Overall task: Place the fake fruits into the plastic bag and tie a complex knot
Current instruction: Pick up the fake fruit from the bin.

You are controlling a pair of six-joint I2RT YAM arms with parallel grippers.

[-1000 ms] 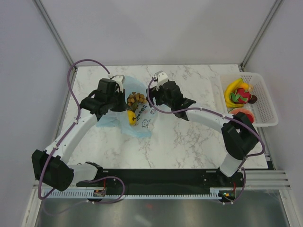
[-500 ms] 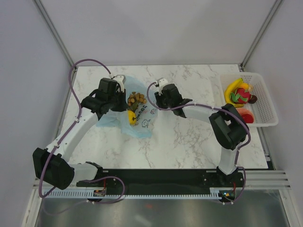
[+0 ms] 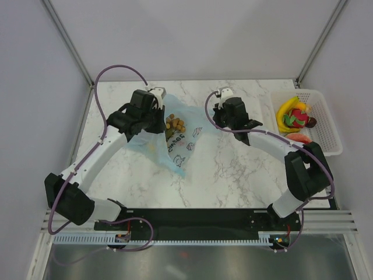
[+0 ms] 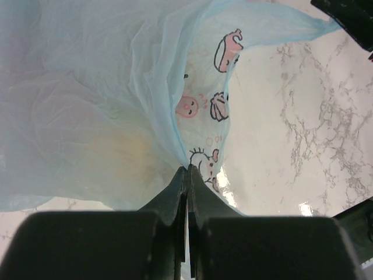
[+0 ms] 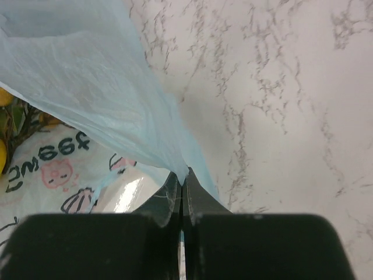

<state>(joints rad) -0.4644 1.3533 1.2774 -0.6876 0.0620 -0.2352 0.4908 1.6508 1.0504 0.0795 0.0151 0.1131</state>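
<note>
Two pinches held the plastic bag (image 3: 178, 149), lying left of mid-table: left gripper (image 4: 187, 169) clamped one rim, right gripper (image 5: 182, 175) clamped the opposite rim. Loading looked unfinished, with fake fruits (image 3: 294, 115) waiting in the basket (image 3: 330, 125). Next call, probably: spread the mouth wide without tearing film.

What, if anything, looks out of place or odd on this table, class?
Nothing is spilled or damaged. One oddity: both the left gripper and right gripper pinch the plastic bag, yet bananas and a dragon fruit sit in the white basket, outside the bag.
</note>
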